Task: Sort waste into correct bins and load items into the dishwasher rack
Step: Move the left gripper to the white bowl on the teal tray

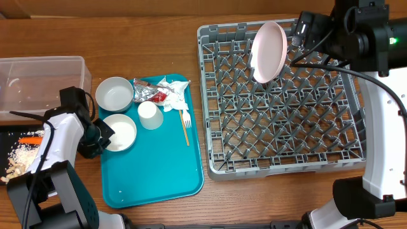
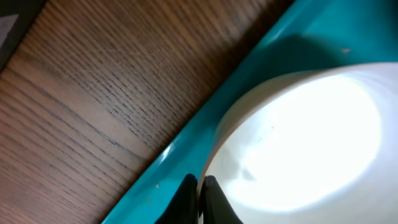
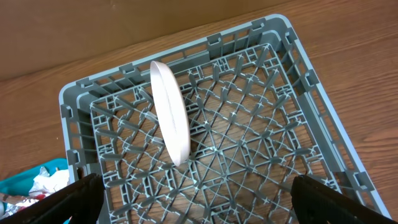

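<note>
Wooden tabletop (image 1: pixel 165 38) all round. The left gripper (image 2: pixel 199 199) has its jaws pinched narrow on the rim of the bowl (image 2: pixel 298 143) at the teal tray's (image 2: pixel 292 31) left edge, a contact the left wrist view shows. The right gripper (image 3: pixel 196 196) has its jaws spread wide above the dishwasher rack (image 3: pixel 323 124), right of the tray, with the plate (image 3: pixel 171 112) on edge inside.

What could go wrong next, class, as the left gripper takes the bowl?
1. The left gripper pinches only the thin rim of the front bowl; lifted, the bowl may tilt or slip.
2. The cup stands right beside that bowl and could be knocked.
3. The plate stands on edge in the rack; a bowl set down close by might topple it.
</note>
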You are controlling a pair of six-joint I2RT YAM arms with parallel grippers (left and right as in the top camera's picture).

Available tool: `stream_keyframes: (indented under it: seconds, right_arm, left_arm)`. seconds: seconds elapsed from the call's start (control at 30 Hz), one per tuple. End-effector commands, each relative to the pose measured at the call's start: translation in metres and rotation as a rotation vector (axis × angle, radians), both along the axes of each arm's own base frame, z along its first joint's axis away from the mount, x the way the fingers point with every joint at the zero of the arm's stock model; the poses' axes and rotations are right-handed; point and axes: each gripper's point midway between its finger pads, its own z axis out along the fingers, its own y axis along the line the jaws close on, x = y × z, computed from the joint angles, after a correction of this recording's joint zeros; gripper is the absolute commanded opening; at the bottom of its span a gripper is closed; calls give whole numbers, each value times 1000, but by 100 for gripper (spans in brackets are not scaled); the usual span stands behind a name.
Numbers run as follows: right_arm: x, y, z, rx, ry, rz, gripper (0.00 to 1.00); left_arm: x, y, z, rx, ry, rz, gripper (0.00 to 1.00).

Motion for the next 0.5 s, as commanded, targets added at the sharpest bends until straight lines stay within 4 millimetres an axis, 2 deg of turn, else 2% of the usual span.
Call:
stream_keyframes:
  seconds: [0.0,0.27,0.47]
  right_arm:
    - [-1,-2,3,-3,-11,-5,100]
    - [-1,-2,3,-3,-11,-6,100]
    - [-1,-2,3,-3,-11,-5,100]
  left_arm:
    - [-3,0,1,8,27,-15,4]
    - [-30,-24,13,-86,110,-74,4]
    - [-22,-78,21,-220,70,-210,4]
